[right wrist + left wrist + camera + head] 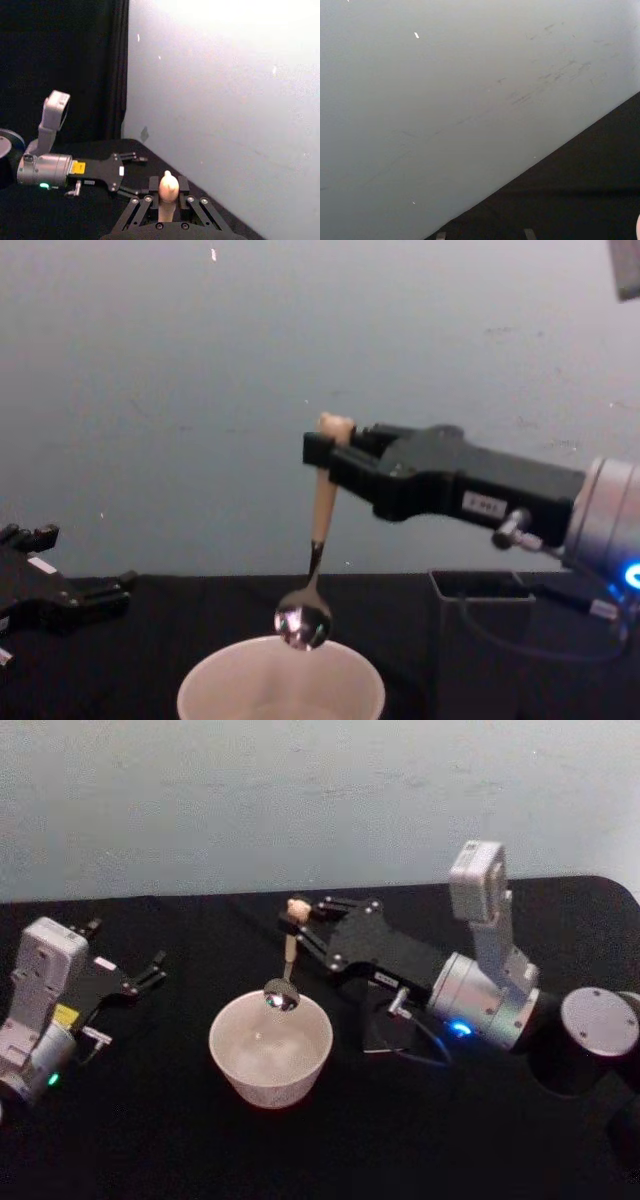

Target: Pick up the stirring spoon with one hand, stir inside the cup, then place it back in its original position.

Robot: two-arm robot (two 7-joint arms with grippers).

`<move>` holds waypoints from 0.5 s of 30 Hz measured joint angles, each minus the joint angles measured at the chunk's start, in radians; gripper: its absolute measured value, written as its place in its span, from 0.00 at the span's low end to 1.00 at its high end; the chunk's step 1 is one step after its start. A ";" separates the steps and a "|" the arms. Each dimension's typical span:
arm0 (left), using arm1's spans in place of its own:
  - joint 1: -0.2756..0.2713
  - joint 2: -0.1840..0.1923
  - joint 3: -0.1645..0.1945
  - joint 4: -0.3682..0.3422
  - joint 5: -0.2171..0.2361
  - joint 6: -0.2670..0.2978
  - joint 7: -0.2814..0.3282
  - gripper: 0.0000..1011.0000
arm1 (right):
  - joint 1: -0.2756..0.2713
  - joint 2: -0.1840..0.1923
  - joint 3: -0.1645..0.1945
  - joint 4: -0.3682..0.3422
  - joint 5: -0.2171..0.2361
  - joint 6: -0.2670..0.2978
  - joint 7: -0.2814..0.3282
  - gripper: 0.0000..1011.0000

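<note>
From the head view, we see the right end effector [297, 916] clenched high on the small beige-handled stirring spoon [289, 955]. Its shiny round metal bowl hangs over the far rim of the wide, smooth cream-white cup [268, 1082]. The left end effector [152, 971] hovers released, well left of the cup, above the matte black surface [150, 1140].

The left wrist view gives us a plain pale wall [445, 100].

In the right wrist view, the bear-head tip of the stirring spoon [168, 189] sits pinched between dark fingers [183, 186].

In the chest view, the stirring spoon [322, 520] hangs slightly tilted, just above the cup [280, 692]. The tall dark grey square holder [480, 640] stands just right of the cup.

We judge the grip so near the top lets the thin spoon swing, so a careless descent could clip the thin rim and tip the cup.
</note>
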 joint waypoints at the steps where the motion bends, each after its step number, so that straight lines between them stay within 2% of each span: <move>1: 0.000 0.000 0.000 0.000 0.000 0.000 0.000 0.99 | -0.003 0.008 0.005 -0.017 0.004 0.000 0.000 0.21; 6: 0.000 0.000 0.000 0.000 0.000 0.000 0.000 0.99 | -0.010 0.036 0.023 -0.063 0.018 0.001 0.001 0.21; 15: 0.000 0.000 0.000 0.000 0.000 0.000 0.000 0.99 | -0.029 0.104 0.082 -0.126 0.065 -0.016 0.011 0.21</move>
